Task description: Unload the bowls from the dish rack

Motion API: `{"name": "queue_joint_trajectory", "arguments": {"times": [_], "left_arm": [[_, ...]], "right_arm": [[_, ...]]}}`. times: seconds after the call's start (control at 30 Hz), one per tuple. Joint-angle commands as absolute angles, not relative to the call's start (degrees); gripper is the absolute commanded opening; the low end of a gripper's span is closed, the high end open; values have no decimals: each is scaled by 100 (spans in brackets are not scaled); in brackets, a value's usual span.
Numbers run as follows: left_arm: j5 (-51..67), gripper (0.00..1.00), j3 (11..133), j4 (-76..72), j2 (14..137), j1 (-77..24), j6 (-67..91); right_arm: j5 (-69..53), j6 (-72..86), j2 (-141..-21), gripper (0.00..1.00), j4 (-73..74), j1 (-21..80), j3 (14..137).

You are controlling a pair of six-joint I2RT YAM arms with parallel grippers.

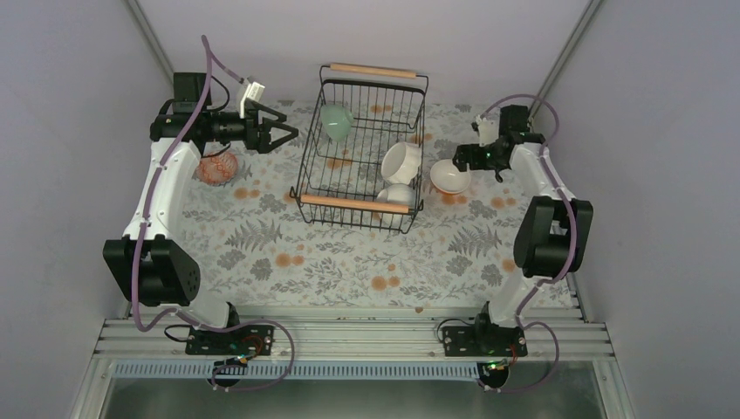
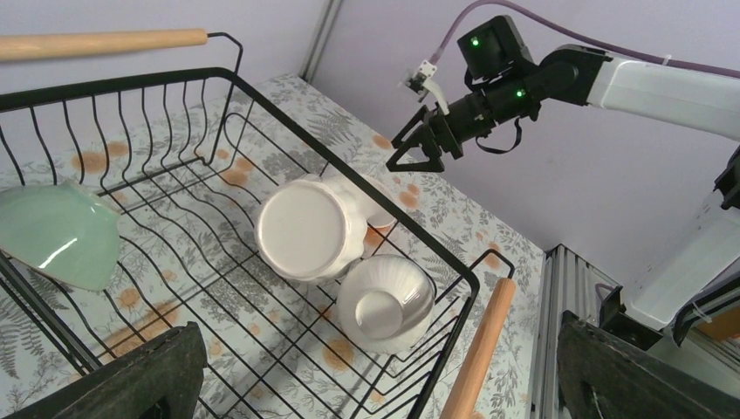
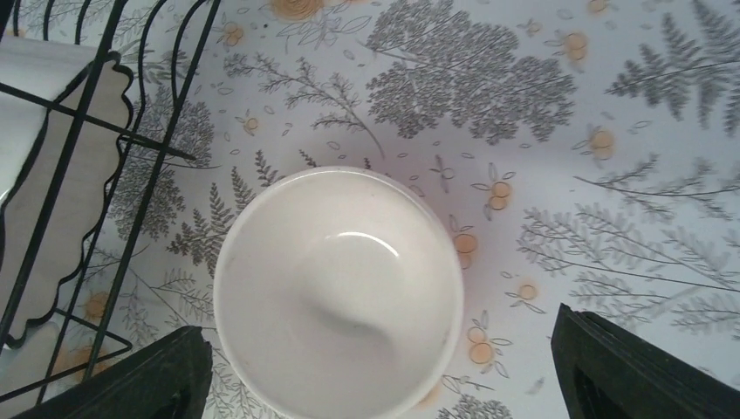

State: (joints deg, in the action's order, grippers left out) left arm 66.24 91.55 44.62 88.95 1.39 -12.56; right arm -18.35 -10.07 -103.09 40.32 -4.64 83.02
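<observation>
**Right hand [image 1: 462, 159] open above a white bowl [image 1: 450, 177] on the table [image 1: 349, 262], just outside the rack [image 1: 349, 202].**

The white bowl sits upright directly below the right hand. It lies between the two spread fingers, with a gap on each side, and the rack wall stands just beside it on the side toward the left hand [image 1: 281, 138]. The left hand is also open and holds nothing. It hovers at the opposite side of the rack and points into it. Inside the rack, the mint bowl [image 1: 336, 120] is nearest the left hand and leans tilted on the wires. Farther from that hand, a plain bowl [image 1: 402, 162] lies on its side, and just beside it a scalloped bowl [image 1: 395, 194] is tipped with its base showing, by the near handle. A patterned bowl [image 1: 216, 168] lies behind the left hand, apparently on the table, partly covered by the arm.
</observation>
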Motion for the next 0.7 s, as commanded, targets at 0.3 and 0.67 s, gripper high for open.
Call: {"name": "queue_joint_trajectory", "arguments": {"times": [0.3, 0.67], "left_arm": [[5845, 100, 9034, 4192, 8735, 131, -1181], [4909, 100, 9155, 4174, 8800, 114, -1110]], "right_arm": [[-1495, -1303, -9210, 94, 4631, 230, 8860], [-697, -1344, -10502, 94, 5367, 1843, 11279]]}}
